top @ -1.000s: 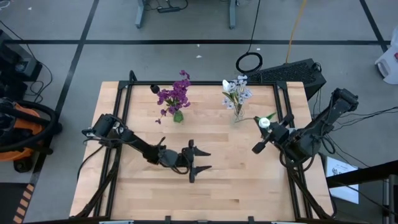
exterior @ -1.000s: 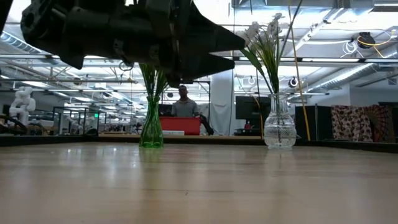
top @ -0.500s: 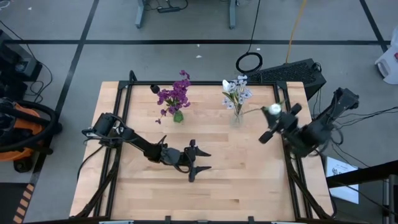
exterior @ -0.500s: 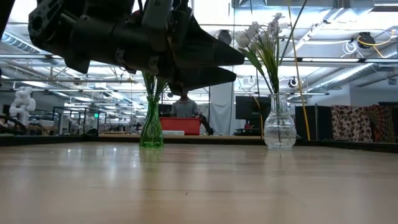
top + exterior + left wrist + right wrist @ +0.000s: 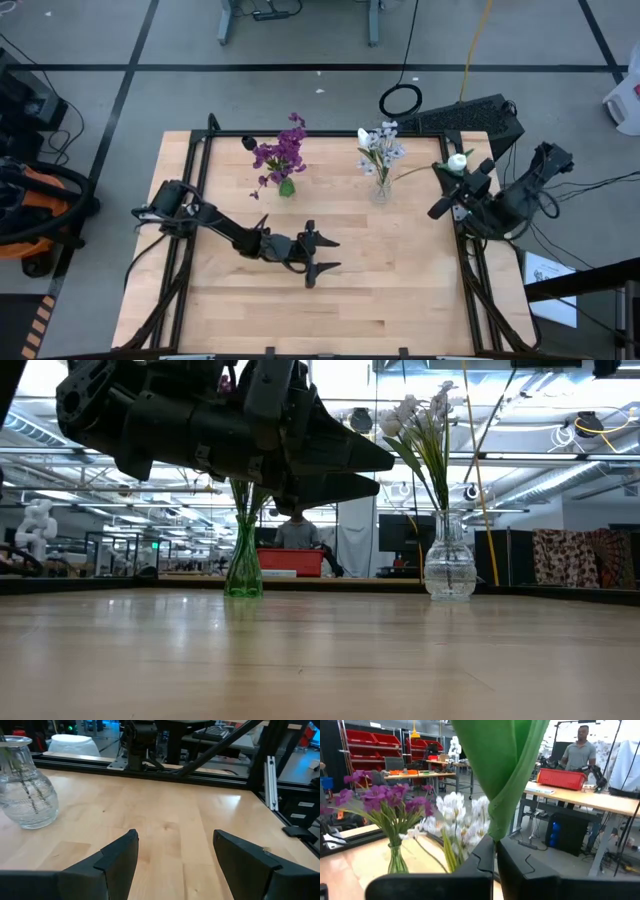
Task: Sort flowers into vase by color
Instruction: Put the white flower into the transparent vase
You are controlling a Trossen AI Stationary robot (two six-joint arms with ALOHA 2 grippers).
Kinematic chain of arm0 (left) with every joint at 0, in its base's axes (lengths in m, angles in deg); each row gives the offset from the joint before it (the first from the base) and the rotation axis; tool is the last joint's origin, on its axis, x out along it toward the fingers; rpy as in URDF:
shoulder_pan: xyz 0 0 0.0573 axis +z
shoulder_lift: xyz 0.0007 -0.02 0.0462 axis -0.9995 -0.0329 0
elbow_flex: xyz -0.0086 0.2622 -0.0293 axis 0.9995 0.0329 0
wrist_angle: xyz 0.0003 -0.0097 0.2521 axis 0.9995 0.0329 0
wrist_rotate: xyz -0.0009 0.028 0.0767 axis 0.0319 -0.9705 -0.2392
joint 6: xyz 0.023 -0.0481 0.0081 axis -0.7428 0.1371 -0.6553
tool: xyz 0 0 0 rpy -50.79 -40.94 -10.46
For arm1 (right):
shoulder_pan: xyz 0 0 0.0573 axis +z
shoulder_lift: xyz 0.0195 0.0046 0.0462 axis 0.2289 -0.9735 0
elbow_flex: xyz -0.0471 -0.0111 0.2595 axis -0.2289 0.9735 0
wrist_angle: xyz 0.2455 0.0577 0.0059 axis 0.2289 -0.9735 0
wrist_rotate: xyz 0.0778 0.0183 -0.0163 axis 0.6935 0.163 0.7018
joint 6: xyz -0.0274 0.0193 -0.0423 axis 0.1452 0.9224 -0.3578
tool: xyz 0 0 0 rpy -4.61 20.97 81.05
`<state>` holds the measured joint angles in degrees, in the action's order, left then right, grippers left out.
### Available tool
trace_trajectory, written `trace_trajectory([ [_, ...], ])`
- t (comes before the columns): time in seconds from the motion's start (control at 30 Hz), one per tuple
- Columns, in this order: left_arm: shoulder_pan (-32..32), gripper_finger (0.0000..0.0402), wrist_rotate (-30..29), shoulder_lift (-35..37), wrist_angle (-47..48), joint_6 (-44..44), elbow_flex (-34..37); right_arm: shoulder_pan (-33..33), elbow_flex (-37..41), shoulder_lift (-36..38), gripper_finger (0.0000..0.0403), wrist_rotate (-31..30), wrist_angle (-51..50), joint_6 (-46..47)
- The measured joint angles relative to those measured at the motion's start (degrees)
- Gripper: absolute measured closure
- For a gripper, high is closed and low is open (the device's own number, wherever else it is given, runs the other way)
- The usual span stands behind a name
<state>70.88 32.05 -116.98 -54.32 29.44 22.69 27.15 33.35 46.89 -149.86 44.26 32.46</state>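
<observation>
Right gripper (image 5: 447, 187) clamps a white flower (image 5: 458, 160) at the table's right edge.
High view: purple flowers (image 5: 281, 153) and pale flowers (image 5: 380, 146) stand in two vases at the wooden table's (image 5: 250, 290) back; left gripper (image 5: 322, 254) spread, empty, mid-table. Low view: workshop behind, a person (image 5: 296, 530) far off. Right wrist view: green leaf (image 5: 507, 765) between closed fingers.

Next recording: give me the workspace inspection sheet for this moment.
Surface: wooden table, bare in front.
Job's things: purple flowers in green vase; white flowers in clear vase; one white flower held.
Clutter: nothing seen.
Hands: left hand open above table middle; right hand shut on white flower's stem at right edge.
Cables: cable loop on floor.
Surroundings: person behind.
</observation>
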Motion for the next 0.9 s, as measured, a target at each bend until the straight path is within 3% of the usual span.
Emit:
trace_trajectory([
  [0.17, 0.8, 0.014, 1.3, 0.0, 0.0, 0.0, 0.0, -1.6, 3.6, 1.2, 0.0401, 0.1, -3.0, 7.9],
  [0.47, 1.1, 0.014, 1.8, 0.0, -0.2, 0.5, 0.0, -6.2, 5.1, 1.0, 0.0401, 3.4, -2.9, 11.7],
  [0.9, 1.1, 0.0139, 1.8, 0.0, -0.1, 1.4, 0.0, -8.5, 5.1, -3.7, 0.0401, 3.4, -3.5, 15.8],
])
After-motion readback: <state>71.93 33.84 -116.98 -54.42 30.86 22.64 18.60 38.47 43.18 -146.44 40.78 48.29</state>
